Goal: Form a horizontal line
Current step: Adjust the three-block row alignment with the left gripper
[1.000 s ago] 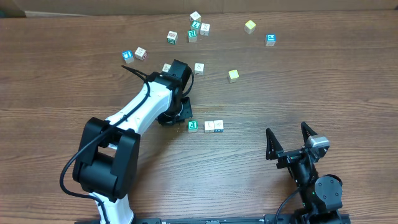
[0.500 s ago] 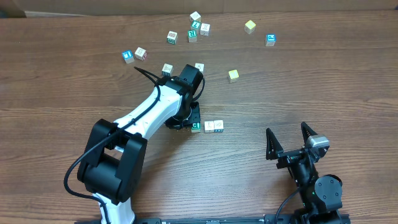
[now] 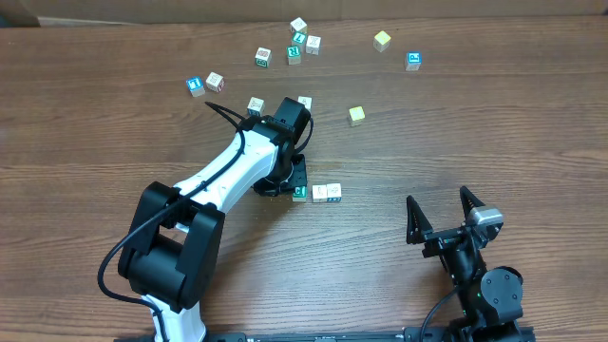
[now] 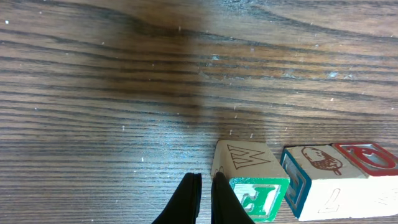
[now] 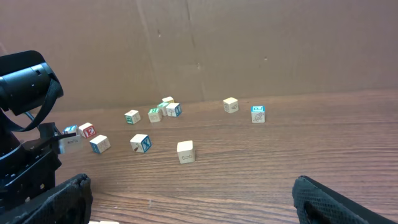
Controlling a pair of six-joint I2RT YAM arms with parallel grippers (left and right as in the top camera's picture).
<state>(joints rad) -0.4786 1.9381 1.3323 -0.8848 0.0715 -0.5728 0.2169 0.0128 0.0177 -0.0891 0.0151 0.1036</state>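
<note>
On the left, the left pincer (image 4: 205, 185) is being held tightly closed, gripping nothing, its tips right against the green-letter cube (image 4: 250, 180). Likely the cube is being nudged right to join the horizontal line (image 4: 339, 177) in the middle of the surface (image 3: 494, 114). That touch is being shown only by the left wrist view; far loose cubes (image 3: 294, 43) are being shown from overhead. Near right, the right pincer (image 3: 438, 199) is being held wide and empty.

Horizontal line (image 4: 311, 179) runs off right edge in left wrist view. Overhead, left arm (image 3: 242, 157) covers part of its green end cube (image 3: 299, 194). Prints on loose cubes (image 3: 356, 115) too small to read.
</note>
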